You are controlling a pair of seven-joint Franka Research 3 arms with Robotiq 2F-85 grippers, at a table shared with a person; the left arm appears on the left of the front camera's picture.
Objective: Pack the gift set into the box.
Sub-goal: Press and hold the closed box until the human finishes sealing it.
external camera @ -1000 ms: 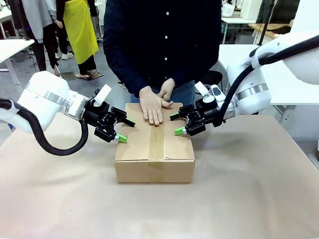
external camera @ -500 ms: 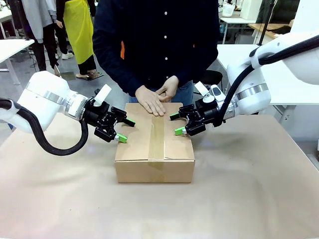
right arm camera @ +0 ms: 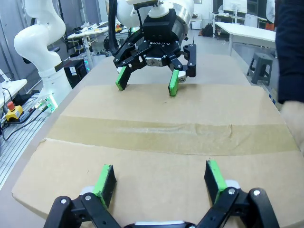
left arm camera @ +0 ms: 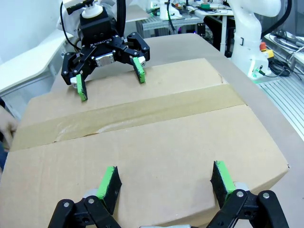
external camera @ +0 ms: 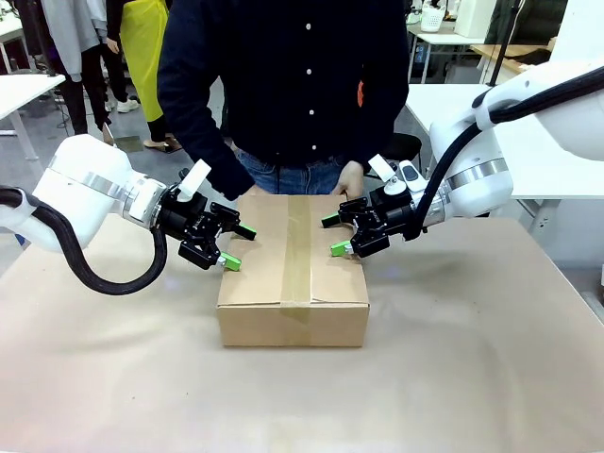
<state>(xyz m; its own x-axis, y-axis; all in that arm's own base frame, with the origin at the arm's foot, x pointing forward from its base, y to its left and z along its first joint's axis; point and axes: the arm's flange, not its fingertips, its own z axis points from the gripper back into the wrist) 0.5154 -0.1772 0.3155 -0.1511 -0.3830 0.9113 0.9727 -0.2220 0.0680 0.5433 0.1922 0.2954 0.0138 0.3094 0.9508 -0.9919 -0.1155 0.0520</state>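
The box is a closed brown carton in the middle of the table, with a clear tape strip along its top seam. The gift set is hidden. My left gripper hovers open at the carton's left top edge. My right gripper hovers open at its right top edge. In the left wrist view my own fingers stand open over the box top, facing the right gripper. The right wrist view mirrors this: open fingers over the cardboard, with the left gripper opposite.
A person in a dark shirt stands at the far side, with a hand at the box's far right corner and another hand at the right wrist view's edge. Tan table lies around the box. Other tables stand behind.
The person's hands have lifted off the top of the box and drawn back to its far edge. Both arms have stayed still.
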